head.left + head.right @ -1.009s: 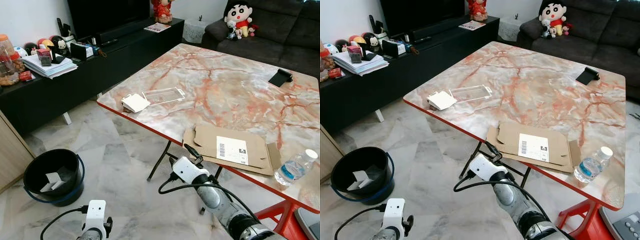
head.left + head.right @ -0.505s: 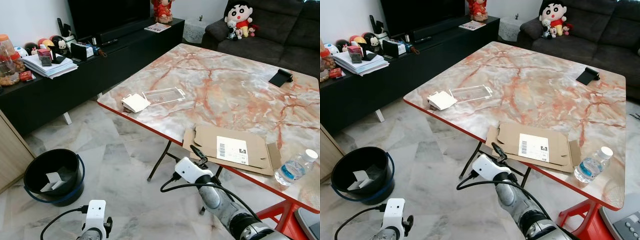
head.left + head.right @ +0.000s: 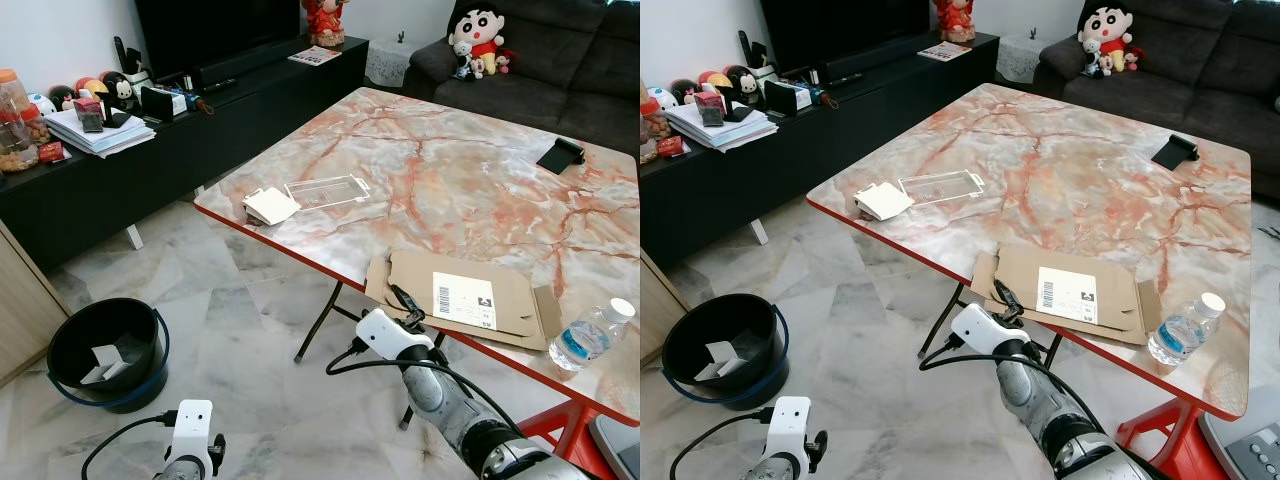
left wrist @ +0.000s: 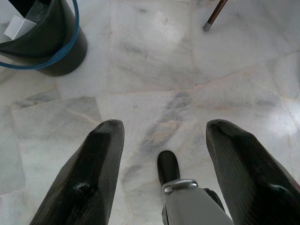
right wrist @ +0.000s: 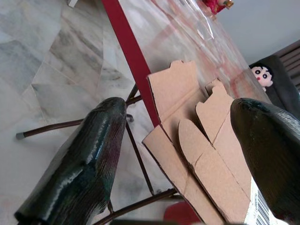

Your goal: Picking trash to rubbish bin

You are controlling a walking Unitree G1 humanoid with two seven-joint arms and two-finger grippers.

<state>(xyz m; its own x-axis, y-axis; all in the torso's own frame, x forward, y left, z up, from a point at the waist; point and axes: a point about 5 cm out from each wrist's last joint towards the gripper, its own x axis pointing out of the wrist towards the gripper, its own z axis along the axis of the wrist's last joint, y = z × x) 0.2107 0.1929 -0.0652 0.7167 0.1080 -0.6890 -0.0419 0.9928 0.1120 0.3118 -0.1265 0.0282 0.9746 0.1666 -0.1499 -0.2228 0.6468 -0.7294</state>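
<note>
Cardboard flattened box on marble tabletop edge; right gripper spread wide just before it; left gripper wide above floor.

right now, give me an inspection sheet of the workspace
surface: marble table, red rim.
job's things: flattened cardboard box overhanging near edge; black bin on floor, paper inside.
clutter: water bottle, clear plastic tray, white packet, black holder.
grippers: right tool open, at the box edge; left tool open, high over floor.
cables: black cable along the right arm.
surroundings: sofa, TV console.
</note>
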